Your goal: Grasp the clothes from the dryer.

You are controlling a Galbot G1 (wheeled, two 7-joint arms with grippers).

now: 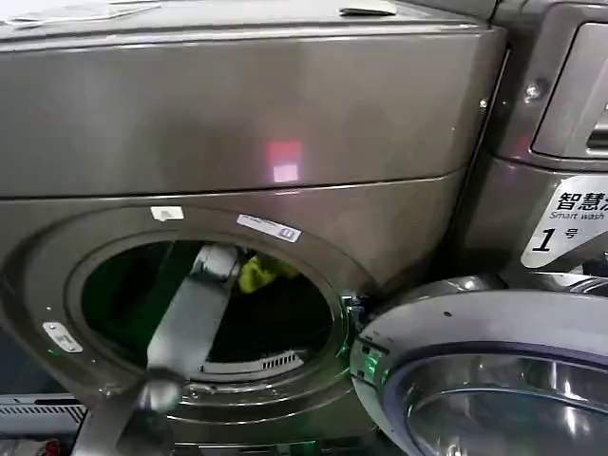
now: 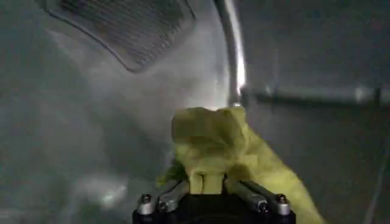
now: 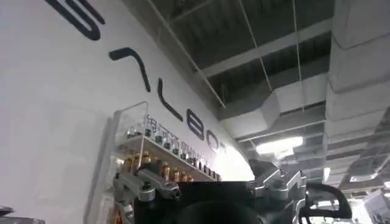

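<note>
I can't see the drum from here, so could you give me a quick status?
Left gripper inside the dryer, shut on the yellow-green garment. Right gripper parked, pointing at the ceiling. Door open, nothing blocking.

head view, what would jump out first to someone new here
The bright yellow-green garment deep in the dryer drum stands out against the dark interior, with the left arm reaching through the open porthole toward it. In the left wrist view the left claw is shut on that garment. The open door hangs at lower right.
</note>
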